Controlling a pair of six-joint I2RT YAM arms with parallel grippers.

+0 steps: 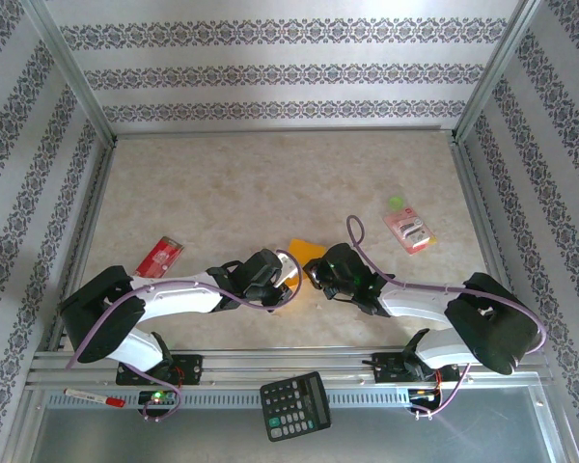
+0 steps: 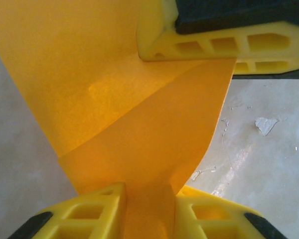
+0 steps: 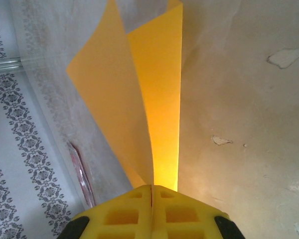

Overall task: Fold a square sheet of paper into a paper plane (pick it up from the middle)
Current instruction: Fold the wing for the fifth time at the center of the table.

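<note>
From above, the two arms meet a little below the middle of the frame. There the sheet of paper [image 1: 307, 252] is a small orange corner rising between the left gripper [image 1: 286, 274] and the right gripper [image 1: 315, 274], over the table [image 1: 270, 174]. I cannot read from this view how the fingers stand.

The right wrist camera gives it for the right gripper. Its yellow fingers [image 3: 119, 214], at the bottom edge of the frame, are pressed together and pinch the sheet. From there the paper runs upward in two leaves that spread apart.

In the left wrist camera, the left gripper's fingers [image 2: 89, 214] at the bottom stand partly open. A strip of the paper passes through the gap, and I cannot tell if the pads touch it. In the upper right of that frame, the right gripper's fingers sit on the sheet, which has a diagonal crease.

The top view also has a pink packet [image 1: 409, 231] right of centre, a red packet [image 1: 160, 256] at the left and a calculator [image 1: 295, 405] at the bottom.
</note>
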